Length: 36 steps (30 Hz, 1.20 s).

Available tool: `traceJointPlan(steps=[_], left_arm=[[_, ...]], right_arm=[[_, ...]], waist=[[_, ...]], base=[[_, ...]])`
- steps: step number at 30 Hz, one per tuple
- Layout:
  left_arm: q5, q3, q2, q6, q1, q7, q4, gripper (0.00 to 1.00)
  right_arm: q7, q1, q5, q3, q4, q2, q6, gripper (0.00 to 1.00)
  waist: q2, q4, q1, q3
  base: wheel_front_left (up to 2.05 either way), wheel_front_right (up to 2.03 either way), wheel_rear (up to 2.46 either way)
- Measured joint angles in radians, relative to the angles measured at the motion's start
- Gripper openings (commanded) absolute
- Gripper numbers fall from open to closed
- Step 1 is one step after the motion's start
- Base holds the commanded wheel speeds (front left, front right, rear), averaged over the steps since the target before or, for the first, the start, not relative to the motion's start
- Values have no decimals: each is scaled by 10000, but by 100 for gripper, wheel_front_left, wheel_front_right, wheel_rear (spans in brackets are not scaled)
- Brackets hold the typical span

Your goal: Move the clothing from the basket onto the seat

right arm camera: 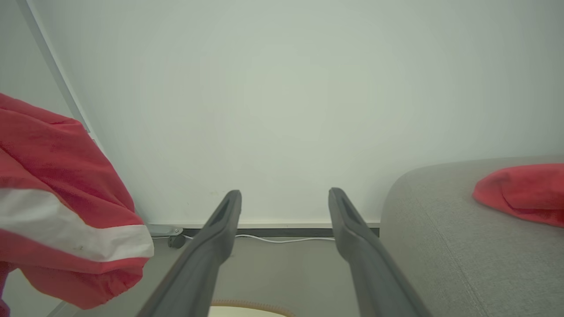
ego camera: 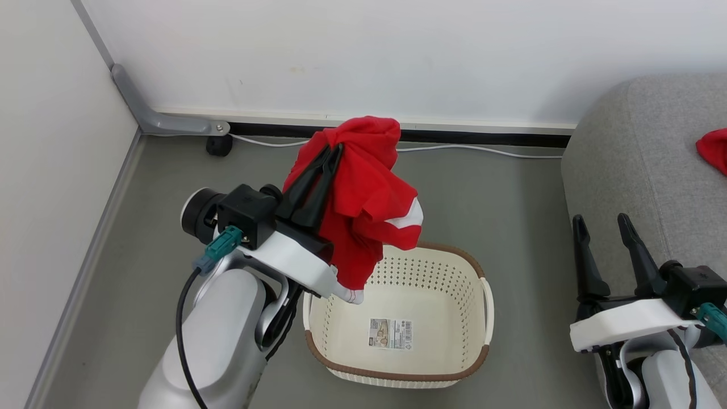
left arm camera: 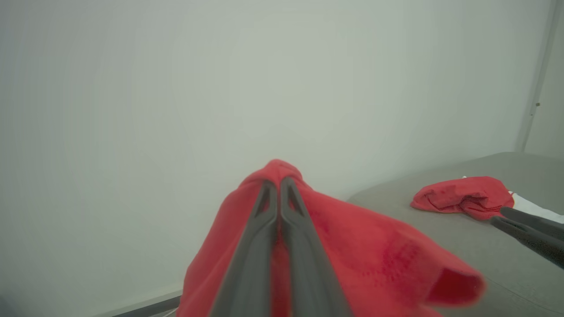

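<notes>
1. Left gripper [ego camera: 334,152]: fingers pressed together, clamped on a red garment [ego camera: 369,187]. In the left wrist view the two fingers meet at the tips [left arm camera: 277,182] with red cloth bunched around and over them.
2. The red garment hangs from that pinch in the air, above and just behind the far-left rim of the laundry basket [ego camera: 397,376]. A white stripe [ego camera: 409,218] shows on the right fold, and a white cuff [ego camera: 352,295] at the lowest point hangs over the basket's left side. Whether the cuff touches the rim, I can't tell.
3. Right gripper [ego camera: 601,221]: fingers spread wide, nothing between them. It points up the head view at the front edge of the sofa [ego camera: 636,147]. The right wrist view shows the same gap [right arm camera: 285,193], with wall and floor behind.
4. The laundry basket sits on the grey floor between the two arms, with a barcode sticker [ego camera: 390,333] visible on its bottom.
5. The sofa is to the robot's right of the basket. A second red garment [ego camera: 714,149] lies crumpled on its seat, well apart from the held one.
6. Behind: white wall, a white cable [ego camera: 483,149] along the baseboard and a grey corner bracket [ego camera: 164,122].
</notes>
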Motion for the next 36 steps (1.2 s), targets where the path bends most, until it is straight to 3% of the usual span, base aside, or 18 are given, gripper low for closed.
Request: traceJointPlan(steps=[11, 16, 27, 31, 36], left_arm=[[-138, 90, 128, -25, -348, 19, -460, 0], [-159, 81, 144, -13, -353, 21, -487, 0], [-234, 23, 186, -12, -386, 33, -483, 0], [-234, -69, 180, -12, -456, 31, -489, 0], [-236, -224, 157, -12, -569, 29, -562, 0]], right_arm=[[0, 0, 8, 54, 19, 6, 0, 100], [0, -156, 94, 635, -708, -12, 0, 100], [-2, -1588, 901, 4253, -2554, -1011, 0, 100], [-2, -2319, 1108, 6096, -2138, -1592, 2, 100], [-2, -3075, 1089, 7217, -984, -1730, 4, 100]], waist=[[0, 16, 0, 69], [0, -50, 0, 139], [0, -77, 0, 289], [0, -10, 0, 369], [0, 124, 0, 455]], base=[[0, 0, 0], [0, 0, 0], [0, 0, 0], [0, 0, 0], [0, 0, 0]])
